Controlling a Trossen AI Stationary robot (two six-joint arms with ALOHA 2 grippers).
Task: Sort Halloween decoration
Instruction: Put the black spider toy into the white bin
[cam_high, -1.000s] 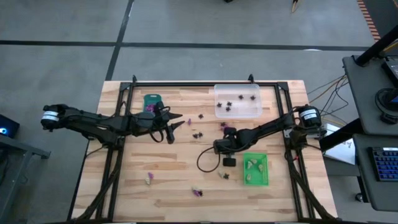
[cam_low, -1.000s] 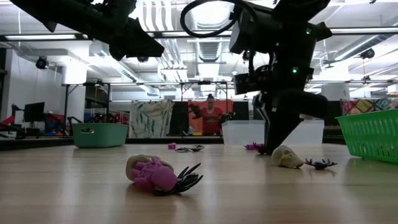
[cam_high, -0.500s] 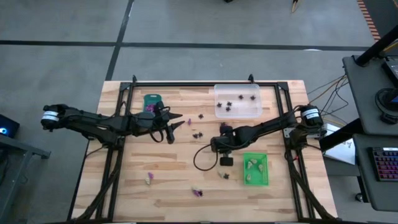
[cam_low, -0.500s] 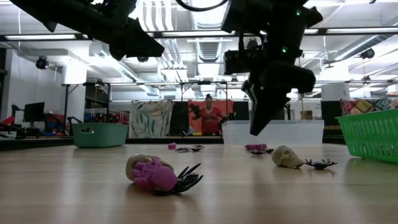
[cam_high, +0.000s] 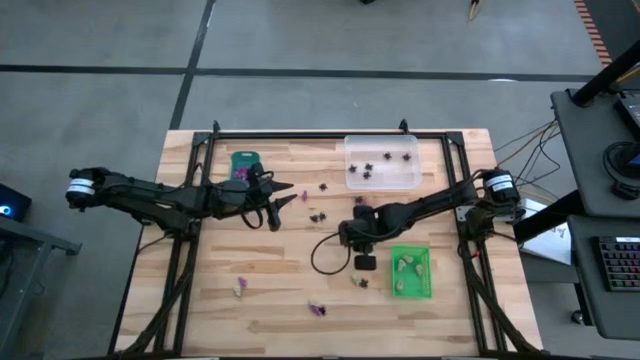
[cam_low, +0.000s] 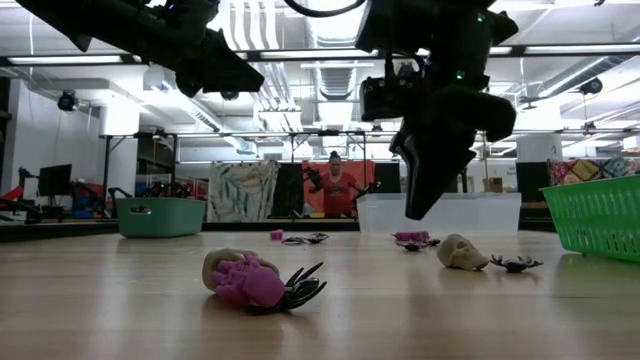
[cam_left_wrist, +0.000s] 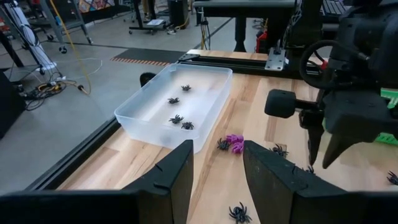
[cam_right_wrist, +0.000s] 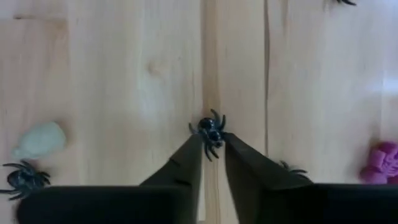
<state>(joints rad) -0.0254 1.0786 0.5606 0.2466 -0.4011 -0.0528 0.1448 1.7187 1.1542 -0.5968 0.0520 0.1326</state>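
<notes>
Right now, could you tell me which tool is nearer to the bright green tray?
Right. The right tool hangs over the table's middle, just beside the bright green tray. The left tool hovers further off, over by the teal tray.

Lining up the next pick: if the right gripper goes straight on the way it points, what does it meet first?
Probably the black spider lying on the wooden table, just past the right gripper. The slightly parted fingertips frame it, though height above it is unclear.
</notes>
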